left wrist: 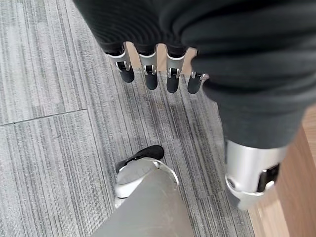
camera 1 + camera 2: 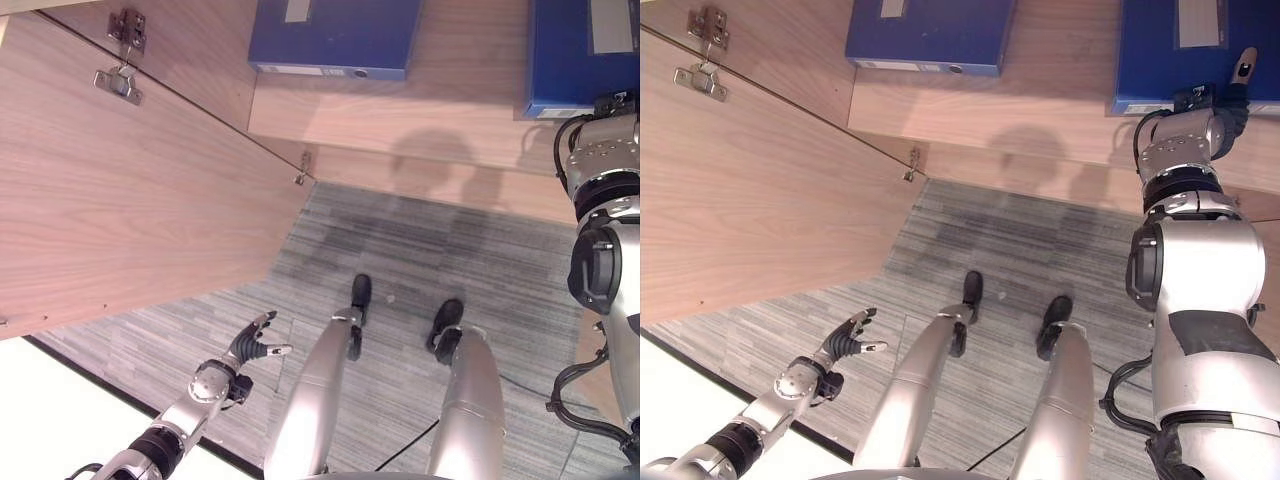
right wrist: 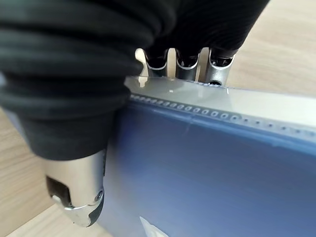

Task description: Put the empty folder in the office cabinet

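My right hand (image 2: 1230, 100) is open at the near edge of the blue folder (image 3: 207, 168), which stands on the cabinet shelf (image 2: 1040, 110) near its right end. The placing looks done; next I draw the hand back. My left hand (image 2: 258, 343) hangs relaxed.

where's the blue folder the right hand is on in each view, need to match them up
Left eye view: blue folder at the top right corner, on the cabinet shelf.
Right eye view: top right, right hand at its near edge.
Left wrist view: not in it.
Right wrist view: fills the lower half.
Shared landmark: second blue folder.
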`<state>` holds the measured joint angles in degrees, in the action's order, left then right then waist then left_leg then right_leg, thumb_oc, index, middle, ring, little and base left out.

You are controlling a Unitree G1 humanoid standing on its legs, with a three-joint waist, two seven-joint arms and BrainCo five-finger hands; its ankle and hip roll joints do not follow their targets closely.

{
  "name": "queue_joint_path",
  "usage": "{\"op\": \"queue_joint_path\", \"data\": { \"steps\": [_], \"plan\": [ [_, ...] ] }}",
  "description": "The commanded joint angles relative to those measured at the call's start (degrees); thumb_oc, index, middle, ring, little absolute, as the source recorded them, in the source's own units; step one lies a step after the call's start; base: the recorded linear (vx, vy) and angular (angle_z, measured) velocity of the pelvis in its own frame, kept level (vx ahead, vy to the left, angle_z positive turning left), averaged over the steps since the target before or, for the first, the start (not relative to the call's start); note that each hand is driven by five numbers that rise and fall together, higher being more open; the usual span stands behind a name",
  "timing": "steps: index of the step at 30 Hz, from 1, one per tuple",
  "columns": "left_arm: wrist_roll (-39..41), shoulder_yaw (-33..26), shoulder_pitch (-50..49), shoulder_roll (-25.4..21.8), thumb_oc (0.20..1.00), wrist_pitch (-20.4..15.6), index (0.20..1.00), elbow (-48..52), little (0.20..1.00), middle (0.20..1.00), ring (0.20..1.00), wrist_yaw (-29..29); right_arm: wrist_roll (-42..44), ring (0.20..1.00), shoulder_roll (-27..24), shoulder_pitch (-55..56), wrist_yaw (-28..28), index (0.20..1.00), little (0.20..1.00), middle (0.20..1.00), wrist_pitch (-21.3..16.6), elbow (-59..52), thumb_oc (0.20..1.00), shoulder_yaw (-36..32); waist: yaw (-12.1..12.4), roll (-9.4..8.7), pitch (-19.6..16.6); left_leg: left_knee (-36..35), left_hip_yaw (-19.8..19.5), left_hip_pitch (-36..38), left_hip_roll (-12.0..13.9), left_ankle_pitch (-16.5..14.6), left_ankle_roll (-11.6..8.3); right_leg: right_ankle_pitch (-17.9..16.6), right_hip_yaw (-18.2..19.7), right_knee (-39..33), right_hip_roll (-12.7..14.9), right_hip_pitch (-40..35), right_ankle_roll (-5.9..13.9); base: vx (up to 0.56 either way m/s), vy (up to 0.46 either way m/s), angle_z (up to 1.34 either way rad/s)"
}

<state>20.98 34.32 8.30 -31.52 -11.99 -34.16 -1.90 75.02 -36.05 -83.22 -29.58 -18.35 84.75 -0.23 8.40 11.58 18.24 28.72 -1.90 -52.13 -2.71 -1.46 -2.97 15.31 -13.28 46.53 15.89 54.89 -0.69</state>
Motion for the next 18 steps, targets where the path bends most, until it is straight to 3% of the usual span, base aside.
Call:
{"op": "queue_joint_path", "data": {
  "steps": [1,9,10,18],
  "plan": [
    [0.0,-0.3,1.8,-0.2,1.0,-1.4,1.0,-2.1,1.0,1.0,1.0,-0.8,0.4,1.0,0.1,6.1,-4.2,1.0,1.0,1.0,2.3,4.4,1.0,-3.8,0.9,3.21,4.1,-1.8,0.0,3.4,0.2,-6.7,0.48,3.6,2.9,-2.6,-2.0,-5.0,8.29,0.0,0.0,0.0],
    [1.6,-0.9,1.9,-0.7,1.0,-1.1,1.0,-1.8,1.0,1.0,1.0,1.0,1.2,1.0,-1.1,4.7,-0.1,1.0,1.0,1.0,4.1,3.9,1.0,-1.8,1.4,2.99,4.1,-3.3,-0.5,4.5,0.2,-6.2,0.25,3.4,2.6,-3.4,-2.1,-5.8,8.25,0.0,-0.004,0.0],
    [2.1,-1.4,1.1,-1.7,1.0,-0.9,1.0,-1.8,1.0,1.0,1.0,1.9,-0.2,1.0,-3.0,0.6,2.6,1.0,1.0,1.0,5.5,2.2,1.0,2.1,1.9,2.53,3.6,-3.4,-0.4,4.5,0.2,-6.0,0.15,3.2,2.6,-3.3,-2.0,-5.8,8.16,0.01,-0.03,-0.01],
    [2.7,-2.2,-0.7,-2.5,1.0,-0.5,1.0,-1.2,1.0,1.0,1.0,3.9,-8.0,1.0,-9.4,-12.2,6.3,1.0,1.0,1.0,7.5,-1.5,1.0,15.5,2.6,1.97,2.5,-5.3,-0.7,5.2,0.3,-5.1,-0.05,2.5,2.5,-4.2,-1.6,-6.0,8.2,0.0,0.0,0.01]
  ]
}}
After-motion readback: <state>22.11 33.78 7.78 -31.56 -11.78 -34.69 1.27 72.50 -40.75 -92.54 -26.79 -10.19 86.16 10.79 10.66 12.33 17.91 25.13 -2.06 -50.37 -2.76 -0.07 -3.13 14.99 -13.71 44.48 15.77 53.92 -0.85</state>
